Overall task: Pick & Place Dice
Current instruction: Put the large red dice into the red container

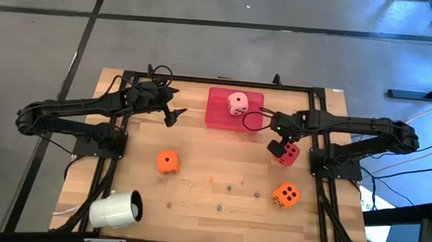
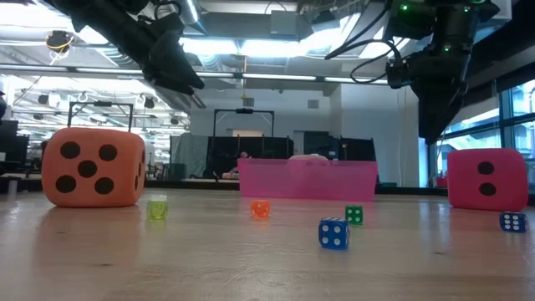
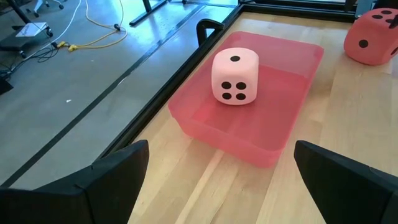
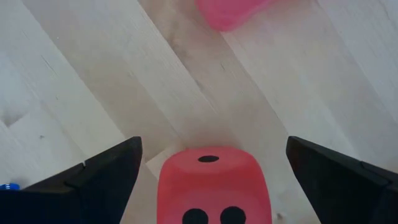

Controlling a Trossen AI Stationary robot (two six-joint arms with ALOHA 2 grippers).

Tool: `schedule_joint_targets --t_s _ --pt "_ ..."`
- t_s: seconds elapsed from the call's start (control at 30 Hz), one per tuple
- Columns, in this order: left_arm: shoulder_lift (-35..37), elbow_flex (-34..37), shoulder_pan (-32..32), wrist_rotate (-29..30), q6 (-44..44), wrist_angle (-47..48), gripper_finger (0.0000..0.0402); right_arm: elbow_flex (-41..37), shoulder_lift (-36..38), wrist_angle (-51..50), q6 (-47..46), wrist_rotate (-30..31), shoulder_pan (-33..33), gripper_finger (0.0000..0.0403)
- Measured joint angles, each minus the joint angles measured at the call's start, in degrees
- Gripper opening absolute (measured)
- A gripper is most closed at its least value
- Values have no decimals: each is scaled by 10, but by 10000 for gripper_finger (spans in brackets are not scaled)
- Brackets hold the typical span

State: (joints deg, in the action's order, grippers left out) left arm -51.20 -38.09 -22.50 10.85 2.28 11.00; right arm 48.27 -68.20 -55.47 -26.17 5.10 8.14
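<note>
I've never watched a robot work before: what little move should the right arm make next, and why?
Probably lower straight down and close. The right end effector hangs open above the red die, which sits on the table between its fingers, while the pink die already lies in the tray.

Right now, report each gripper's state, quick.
Left gripper: open, empty, beside the red tray.
Right gripper: open, empty, over the red die.

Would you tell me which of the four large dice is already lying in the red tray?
The pale pink die; it sits inside the red tray, while both orange dice and the red die rest on the bare table.
</note>
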Motion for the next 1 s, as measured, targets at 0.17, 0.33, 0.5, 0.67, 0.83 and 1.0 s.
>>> schedule_joint_targets --t_s 0.17,0.33,0.5,0.67,0.83,1.0 --pt "0 0 0 0 0 0 398 0 0 0 0 0 0 400" --pt "0 0 0 0 0 4 398 0 0 0 0 -15 0 400" --pt "0 0 0 0 -2 15 398 0 0 0 -4 -16 0 400" --pt "0 0 0 0 0 28 398 0 0 -1 -22 -19 0 400" --pt "0 4 0 -1 30 84 398 0 0 -1 -37 -41 0 400" --pt "6 76 0 2 36 15 398 0 0 -1 -23 -33 0 400"
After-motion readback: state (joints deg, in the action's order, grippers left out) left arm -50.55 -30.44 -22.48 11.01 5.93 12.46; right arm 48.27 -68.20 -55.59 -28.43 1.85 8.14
